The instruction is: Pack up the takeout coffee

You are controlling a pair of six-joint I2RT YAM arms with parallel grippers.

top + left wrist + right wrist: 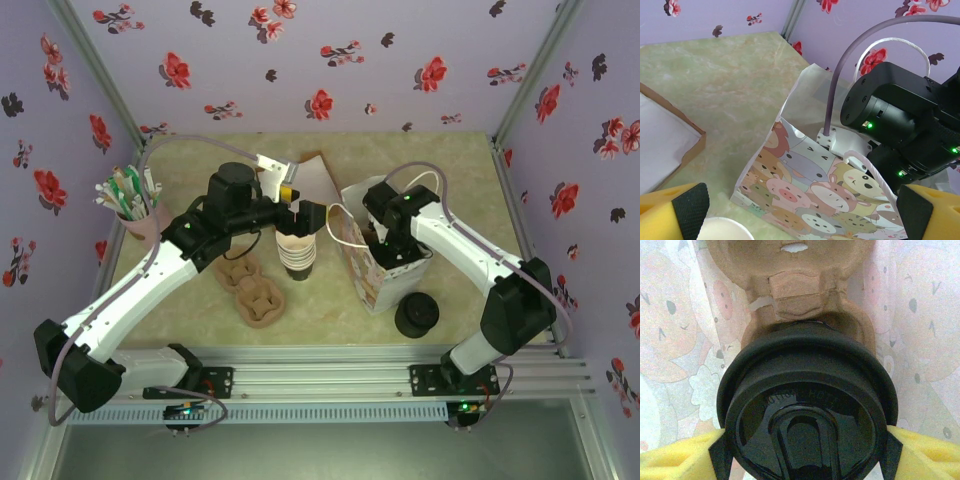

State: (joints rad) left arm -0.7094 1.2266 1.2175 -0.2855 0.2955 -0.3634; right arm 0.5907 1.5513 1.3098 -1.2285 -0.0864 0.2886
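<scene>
Enclosure: purple walls with a red and black flower print, and a beige marbled table point(200, 170).

Far left: a pale pink cup point(131, 222) stands near the wall, holding white and green items too small to identify.

Left-centre: brown pulp carriers point(251, 287) lie flat on the table, just beside the stack of lidless cups point(297, 252). The left gripper point(292, 210) hangs directly over that stack. In the left wrist view its jaws point(802, 207) are spread wide with nothing between them, and a cream cup rim point(725, 229) shows below. Behind the stack is a brown cardboard box point(312, 178) with a white lining.

Right-centre: a cartoon-animal paper bag point(368, 280) stands upright with its mouth open. The right gripper point(386, 243) reaches down into it.

Inside the bag (right wrist view): the takeout coffee point(805, 405), black lid up, sits in a pocket of a pulp carrier point(790, 285) against the printed bag wall. The right gripper point(805, 460) has one black pad on each side of the lid, at its rim. Whether they are pressing the lid or only beside it, I cannot tell.

Right: a squat pile of black lids point(417, 316) sits on the table just beside the bag.
</scene>
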